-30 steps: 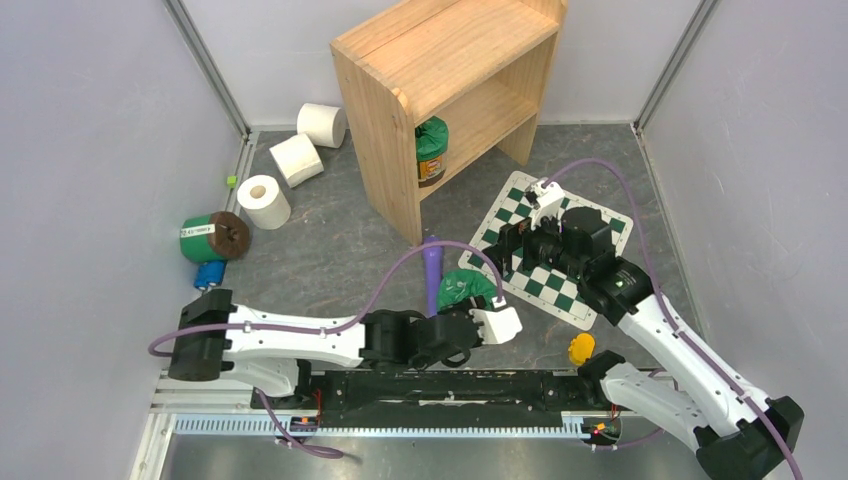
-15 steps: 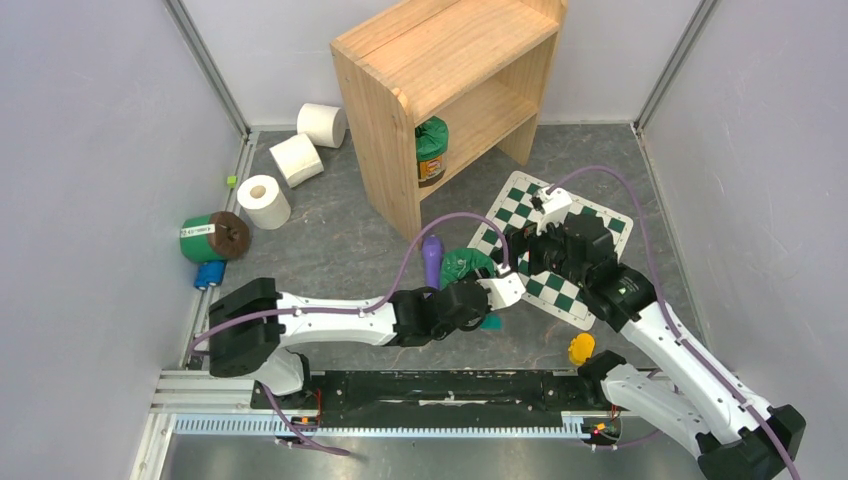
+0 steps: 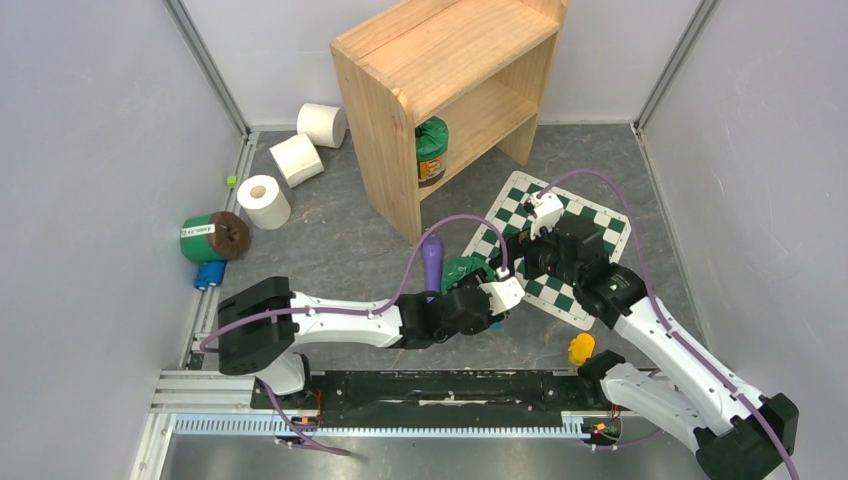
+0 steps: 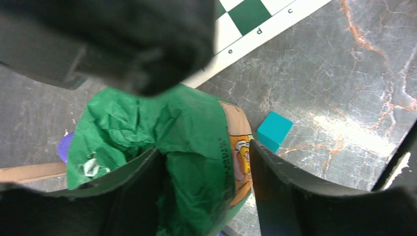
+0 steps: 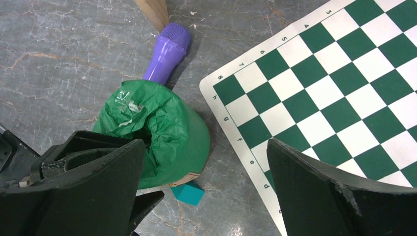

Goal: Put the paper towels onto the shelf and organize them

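While the right pincer (image 5: 204, 152) gapes, the left pincer (image 4: 204, 147) straddles a green canister (image 4: 196, 118).

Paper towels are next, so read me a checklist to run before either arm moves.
1. Paper towels on the shelf: not ok, all three are on the table left of it.
2. Left jaws clear of the crumpled green canister: cannot tell, it sits between them.
3. Right jaws open and empty: ok.
4. Lower tier free: not ok, another green canister sits there.
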`<move>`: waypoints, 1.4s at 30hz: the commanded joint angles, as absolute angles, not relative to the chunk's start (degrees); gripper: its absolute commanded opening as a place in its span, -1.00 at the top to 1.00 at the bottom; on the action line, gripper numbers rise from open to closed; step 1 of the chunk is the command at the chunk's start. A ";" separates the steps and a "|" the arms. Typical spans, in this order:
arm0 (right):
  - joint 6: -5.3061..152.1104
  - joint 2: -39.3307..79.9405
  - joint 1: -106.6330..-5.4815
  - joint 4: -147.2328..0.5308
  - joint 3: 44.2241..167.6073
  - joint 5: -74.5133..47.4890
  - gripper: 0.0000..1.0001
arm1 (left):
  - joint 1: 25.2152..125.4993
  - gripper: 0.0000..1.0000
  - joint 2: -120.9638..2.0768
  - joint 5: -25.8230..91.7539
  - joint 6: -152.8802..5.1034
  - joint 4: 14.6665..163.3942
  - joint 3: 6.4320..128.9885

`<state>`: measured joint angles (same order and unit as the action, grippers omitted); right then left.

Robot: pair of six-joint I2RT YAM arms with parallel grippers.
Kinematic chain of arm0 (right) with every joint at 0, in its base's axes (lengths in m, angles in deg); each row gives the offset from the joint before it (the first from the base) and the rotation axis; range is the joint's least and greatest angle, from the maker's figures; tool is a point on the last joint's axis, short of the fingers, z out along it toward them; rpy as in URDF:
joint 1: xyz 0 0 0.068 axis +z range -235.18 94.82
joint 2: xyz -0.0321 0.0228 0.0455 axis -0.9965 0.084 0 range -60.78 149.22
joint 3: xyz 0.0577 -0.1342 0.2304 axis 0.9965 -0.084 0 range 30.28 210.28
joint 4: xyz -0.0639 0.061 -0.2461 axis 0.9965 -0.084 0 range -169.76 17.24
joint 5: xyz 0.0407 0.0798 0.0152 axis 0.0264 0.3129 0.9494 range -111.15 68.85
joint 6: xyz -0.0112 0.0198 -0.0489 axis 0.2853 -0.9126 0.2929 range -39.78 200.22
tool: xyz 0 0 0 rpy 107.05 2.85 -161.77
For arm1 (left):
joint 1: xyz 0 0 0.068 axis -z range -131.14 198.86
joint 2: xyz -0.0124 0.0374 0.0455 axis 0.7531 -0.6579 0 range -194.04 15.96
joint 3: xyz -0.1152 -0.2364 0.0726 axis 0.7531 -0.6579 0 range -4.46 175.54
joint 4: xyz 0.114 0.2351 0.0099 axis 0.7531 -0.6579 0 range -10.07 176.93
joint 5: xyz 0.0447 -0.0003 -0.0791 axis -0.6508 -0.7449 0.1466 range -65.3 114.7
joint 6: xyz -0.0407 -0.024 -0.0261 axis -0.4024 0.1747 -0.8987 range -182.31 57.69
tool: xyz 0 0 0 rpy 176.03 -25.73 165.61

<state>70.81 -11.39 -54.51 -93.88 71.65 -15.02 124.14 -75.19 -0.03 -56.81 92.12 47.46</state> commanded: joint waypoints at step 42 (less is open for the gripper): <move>58.05 8.94 -43.95 -97.45 80.58 -24.90 -0.64 | 91.48 -0.99 -26.06 -6.57 -69.35 65.33 35.78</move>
<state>60.18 6.51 -45.18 -99.30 77.33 -21.86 91.90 -27.81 0.50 -75.48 65.82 36.07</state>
